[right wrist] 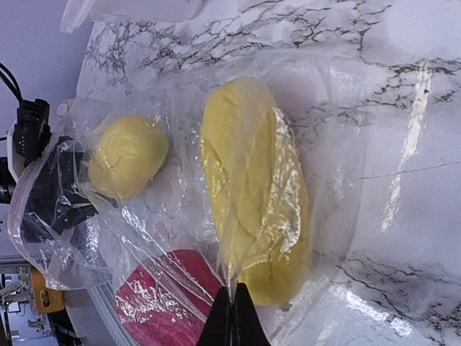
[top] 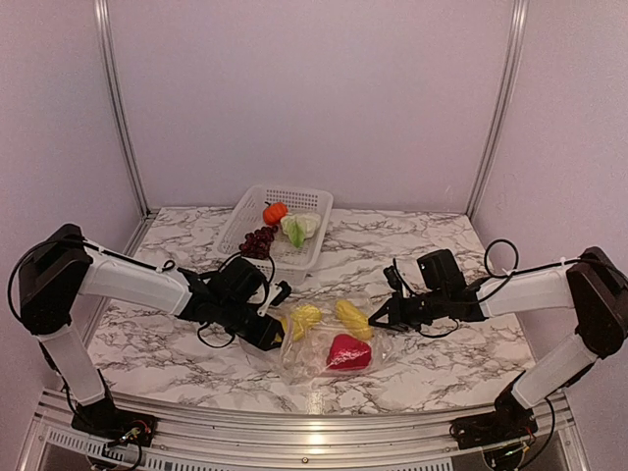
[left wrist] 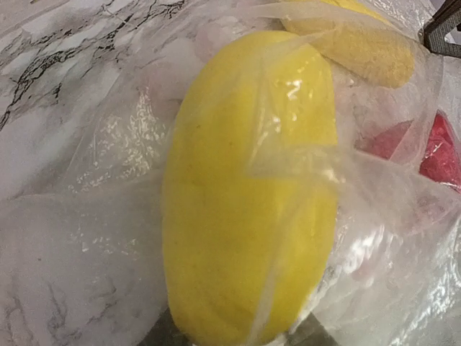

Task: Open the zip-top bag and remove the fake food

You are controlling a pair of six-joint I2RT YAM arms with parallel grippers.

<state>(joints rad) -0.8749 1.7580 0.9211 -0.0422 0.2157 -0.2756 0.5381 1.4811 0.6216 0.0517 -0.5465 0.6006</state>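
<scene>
The clear zip-top bag [top: 319, 365] lies on the marble table, front centre. It holds two long yellow pieces [top: 353, 319] and a red piece [top: 348, 351]. My left gripper [top: 276, 334] reaches in from the bag's left side. In the left wrist view its jaws [left wrist: 238, 333] close on either side of one long yellow piece [left wrist: 248, 194], with plastic draped over it. My right gripper [top: 378, 316] is shut on a fold of the bag [right wrist: 238, 238], its tips [right wrist: 232, 297] just before the other long yellow piece [right wrist: 256, 194] and the red piece [right wrist: 169, 299].
A white perforated basket [top: 294, 199] stands at the back centre, holding an orange fruit [top: 275, 212], a white-green cabbage [top: 299, 228] and dark grapes [top: 258, 241] at its near edge. Metal frame posts rise at the back corners.
</scene>
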